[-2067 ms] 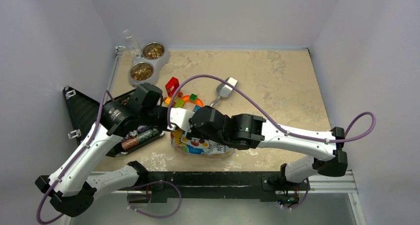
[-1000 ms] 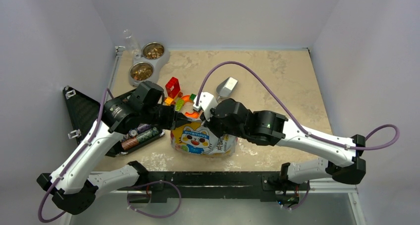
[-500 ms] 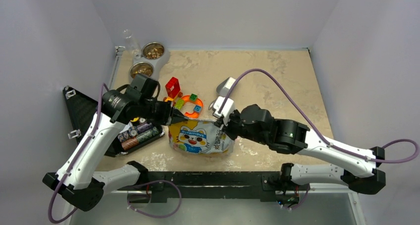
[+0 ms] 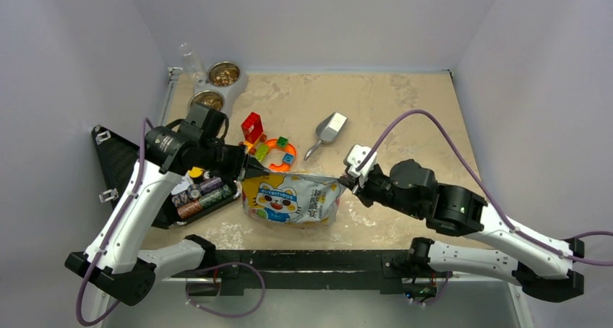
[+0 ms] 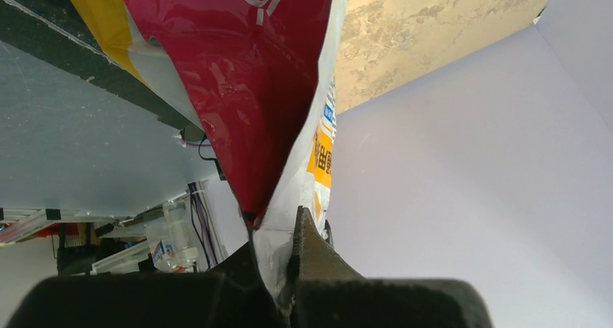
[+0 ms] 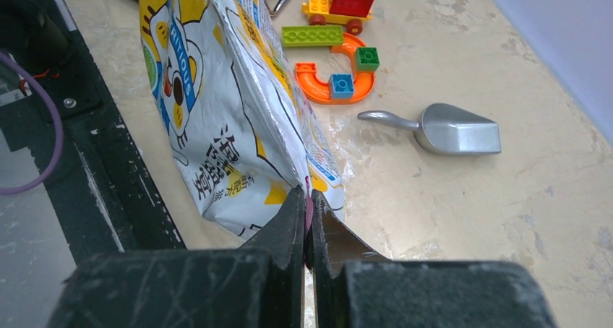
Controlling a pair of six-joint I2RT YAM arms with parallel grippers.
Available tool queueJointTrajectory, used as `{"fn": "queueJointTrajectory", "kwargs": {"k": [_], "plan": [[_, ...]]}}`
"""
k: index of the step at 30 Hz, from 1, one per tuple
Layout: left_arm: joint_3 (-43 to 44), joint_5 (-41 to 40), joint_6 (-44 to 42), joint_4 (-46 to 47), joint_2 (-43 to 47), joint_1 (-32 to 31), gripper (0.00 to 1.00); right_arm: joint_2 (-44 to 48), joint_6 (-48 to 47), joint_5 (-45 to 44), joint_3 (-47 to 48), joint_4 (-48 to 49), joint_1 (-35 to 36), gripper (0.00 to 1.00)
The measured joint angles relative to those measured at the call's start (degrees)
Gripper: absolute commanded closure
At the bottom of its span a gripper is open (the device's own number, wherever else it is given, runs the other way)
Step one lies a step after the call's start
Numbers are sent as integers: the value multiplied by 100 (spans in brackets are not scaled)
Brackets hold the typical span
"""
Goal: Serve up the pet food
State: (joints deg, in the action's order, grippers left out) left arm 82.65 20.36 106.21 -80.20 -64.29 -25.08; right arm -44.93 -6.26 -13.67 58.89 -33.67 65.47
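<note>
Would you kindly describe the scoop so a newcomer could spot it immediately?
On the beige table, look beyond the cat-printed food bag near the front edge. The scoop lies right of the colourful toy blocks: plain silver metal with a handle.

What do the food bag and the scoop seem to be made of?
The food bag: probably glossy plastic film; it shines, creases and folds softly. The scoop: seemingly metal with a satin grey finish, showing soft highlights; silver-coloured plastic cannot be excluded.
</note>
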Motion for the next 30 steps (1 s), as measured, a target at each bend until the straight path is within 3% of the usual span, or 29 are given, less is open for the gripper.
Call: {"fn": "queueJointTrajectory", "kwargs": {"k": [3, 4, 5, 6, 12, 22, 30], "plan": [[0, 31, -59, -42, 13, 31, 100, -186, 28, 240, 426, -503, -79, 78], [-2, 20, -87, -63, 24, 57, 100, -321, 50, 262, 658, -750, -105, 54], [-2, -24, -92, -87, 46, 109, 100, -516, 61, 256, 1034, -1182, -155, 38], [-4, -68, -94, -96, 87, 188, 100, -699, 90, 245, 1414, -1541, -223, 32], [-48, -232, -103, -232, 291, 348, 100, -1681, 79, 605, 3180, -2249, -361, 26], [-94, -160, -107, -201, 321, 358, 100, -3713, -114, 905, 4214, -2232, 11, 25], [-101, -149, -136, -227, 337, 358, 100, -4548, -302, 76, 4319, -2022, 774, 51]]}}
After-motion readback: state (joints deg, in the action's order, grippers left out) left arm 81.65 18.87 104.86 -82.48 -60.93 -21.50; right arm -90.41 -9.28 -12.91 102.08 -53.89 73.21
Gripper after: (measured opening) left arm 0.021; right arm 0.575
